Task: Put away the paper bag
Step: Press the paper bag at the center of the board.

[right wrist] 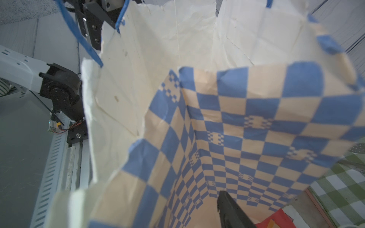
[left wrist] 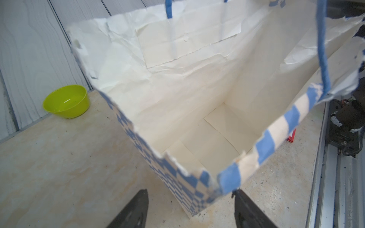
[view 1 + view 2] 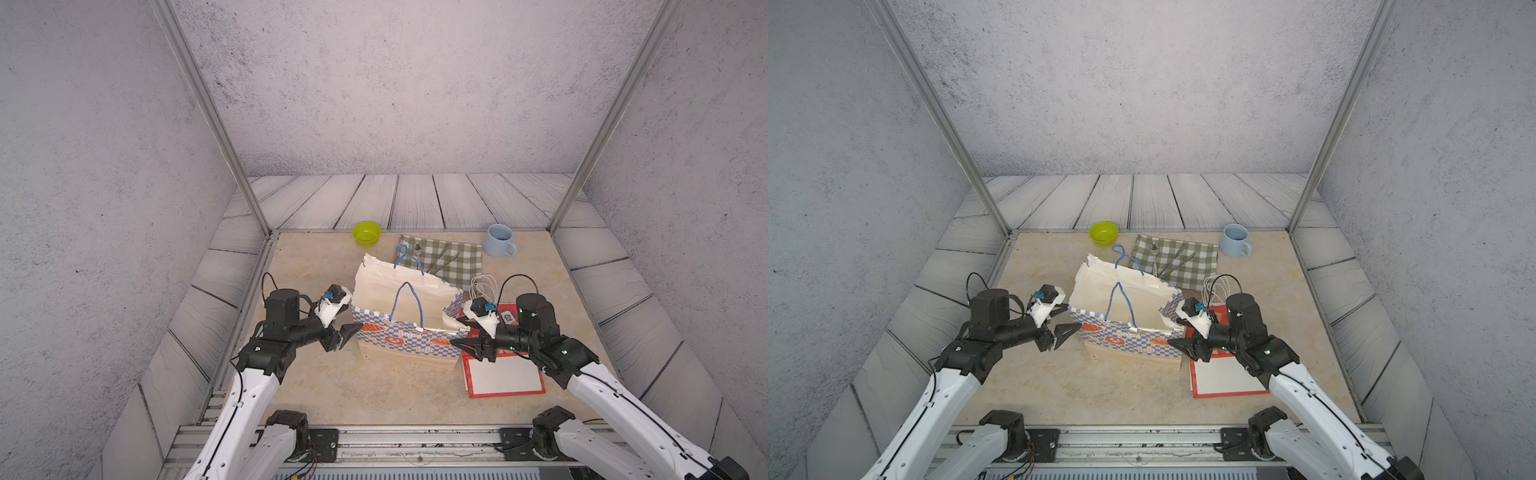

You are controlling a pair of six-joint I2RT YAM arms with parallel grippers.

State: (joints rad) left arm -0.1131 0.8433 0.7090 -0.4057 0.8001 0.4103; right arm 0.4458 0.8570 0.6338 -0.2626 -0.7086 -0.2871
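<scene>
Paper, cream inside and checked blue and cream outside: the paper bag (image 3: 399, 341) stands upright with its mouth open at the middle of the desk (image 3: 332, 386). Its rim is ragged and torn. Two blue handles rise from it, one (image 3: 405, 305) on the near wall and one (image 3: 405, 255) on the far wall. The left wrist view looks down into the bag to its bare cream floor (image 2: 207, 138).

The left claw (image 3: 347, 334) hangs just beside the bag's left wall, jaws spread wide and gripping nothing. In the left wrist view a near corner of the bag sits just ahead of its fingertips (image 2: 143, 195).

The right claw (image 3: 457, 332) is at the bag's right wall, where the paper folds inward. Both top views show its jaws parted and not clamped on the paper. The right wrist view shows one finger (image 1: 231, 209) only, close against the checked wall.

A red-framed white board (image 3: 505, 374) lies flat on the desk beneath the right arm, just beside the bag's right corner. A coiled white cable (image 3: 484, 286) lies behind that claw. Along the back edge sit a lime-green bowl (image 3: 366, 232), a green checked cloth (image 3: 457, 257) with a spoon (image 3: 417, 248) on it, and a pale blue mug (image 3: 500, 241).
</scene>
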